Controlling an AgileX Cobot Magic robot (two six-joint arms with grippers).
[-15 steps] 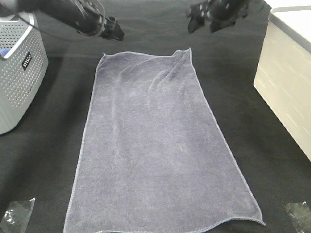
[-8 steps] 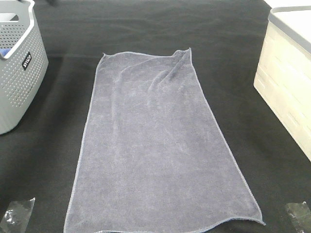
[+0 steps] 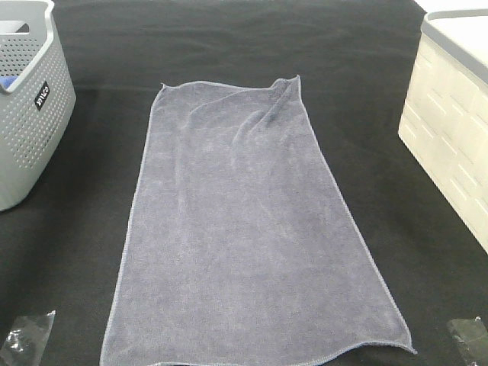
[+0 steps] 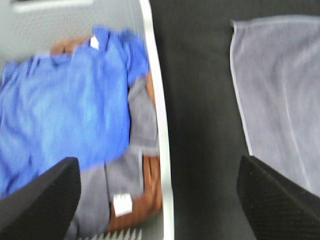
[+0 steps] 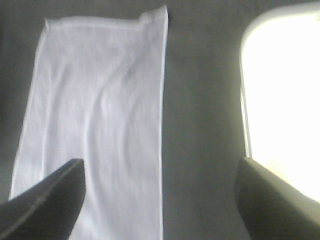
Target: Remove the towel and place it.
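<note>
Both arms have left the overhead view since a second ago; we now see only the towel [image 3: 252, 229], spread flat on the black cloth [image 3: 381, 114] between the basket [image 3: 30, 114] and the white bin [image 3: 450, 122]. We judge it placed: left gripper [image 4: 157, 200] and right gripper [image 5: 160, 200] are spread wide, holding nothing.

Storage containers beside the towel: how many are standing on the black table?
2. A grey perforated plastic basket stands at the left edge, holding blue cloth. A cream plastic box with a grey rim stands at the right edge. Others may lie outside the views.
</note>
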